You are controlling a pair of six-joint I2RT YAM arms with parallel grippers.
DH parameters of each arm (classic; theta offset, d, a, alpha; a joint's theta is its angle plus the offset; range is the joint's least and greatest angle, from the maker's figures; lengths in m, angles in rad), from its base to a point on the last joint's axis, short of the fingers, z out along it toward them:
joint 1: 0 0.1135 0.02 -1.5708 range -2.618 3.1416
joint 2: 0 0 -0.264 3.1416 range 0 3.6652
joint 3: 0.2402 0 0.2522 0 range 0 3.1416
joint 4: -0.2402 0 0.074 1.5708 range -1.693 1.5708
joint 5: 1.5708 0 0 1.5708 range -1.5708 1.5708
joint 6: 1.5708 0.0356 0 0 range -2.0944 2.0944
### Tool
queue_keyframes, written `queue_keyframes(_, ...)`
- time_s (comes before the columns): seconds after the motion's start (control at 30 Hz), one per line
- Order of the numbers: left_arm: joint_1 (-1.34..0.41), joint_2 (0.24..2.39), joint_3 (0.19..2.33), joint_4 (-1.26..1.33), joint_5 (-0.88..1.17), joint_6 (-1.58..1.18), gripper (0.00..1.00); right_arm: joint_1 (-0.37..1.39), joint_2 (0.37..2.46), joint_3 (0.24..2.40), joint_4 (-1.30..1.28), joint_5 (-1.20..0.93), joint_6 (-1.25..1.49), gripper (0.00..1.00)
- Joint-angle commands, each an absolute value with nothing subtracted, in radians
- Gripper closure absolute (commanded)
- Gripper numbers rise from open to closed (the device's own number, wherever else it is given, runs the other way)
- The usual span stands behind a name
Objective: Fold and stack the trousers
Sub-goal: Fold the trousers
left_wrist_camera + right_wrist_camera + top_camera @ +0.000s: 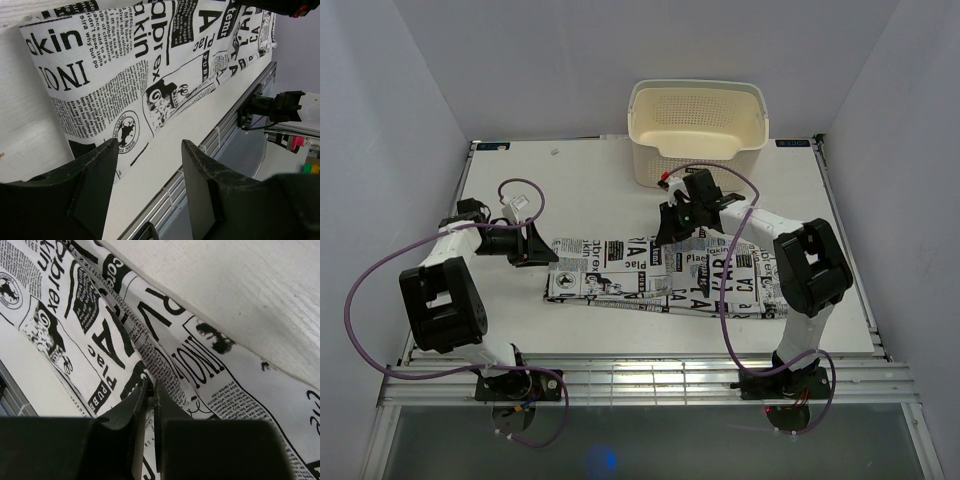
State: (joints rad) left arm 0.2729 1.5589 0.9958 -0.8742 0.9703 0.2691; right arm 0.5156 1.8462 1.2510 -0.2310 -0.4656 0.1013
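Note:
The trousers (pixel 660 275), white cloth with black newspaper print, lie flat in a long band across the middle of the table. My right gripper (pixel 672 228) is down on their far edge near the middle. In the right wrist view the right gripper (pixel 151 383) is shut, pinching a raised fold of the trousers (pixel 200 355) between its fingers. My left gripper (pixel 542 246) hovers at the band's left end. Seen from the left wrist, the left gripper (pixel 148 145) is open with nothing between its fingers, and the trousers (pixel 125 65) lie just beyond it.
A cream perforated basket (pixel 698 120) stands at the back of the table, just behind my right gripper. The table's metal front rail (pixel 220 135) is separated from the trousers' near side by a strip of bare table. Purple cables (pixel 370 280) loop beside both arms.

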Motion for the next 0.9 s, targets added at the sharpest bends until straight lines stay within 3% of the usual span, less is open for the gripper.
queue_keyframes(0.0, 0.271, 1.555, 1.014, -0.85, 1.003, 0.267, 0.37, 0.517, 1.825, 1.226, -0.262, -0.423, 0.058, 0.92)
queue_keyframes(0.2, 0.224, 1.569, 1.006, -0.871, 1.034, 0.299, 0.5, 0.517, 1.874, 1.229, -0.278, -0.4, 0.051, 0.92)
queue_keyframes(0.6, 0.175, 1.736, 0.95, -0.654, 0.99, 0.109, 0.57, 0.515, 1.899, 1.252, -0.324, -0.371, 0.032, 0.92)
queue_keyframes(0.73, 0.173, 1.851, 0.936, -0.568, 0.953, 0.066, 0.57, 0.517, 1.919, 1.327, -0.405, -0.367, 0.005, 0.74)
queue_keyframes(0.77, 0.175, 1.867, 0.934, -0.558, 0.954, 0.058, 0.57, 0.515, 1.913, 1.336, -0.42, -0.362, 0.005, 0.59)
queue_keyframes(0.87, 0.175, 1.89, 0.939, -0.554, 0.96, 0.061, 0.57, 0.514, 1.861, 1.356, -0.439, -0.368, -0.046, 0.33)
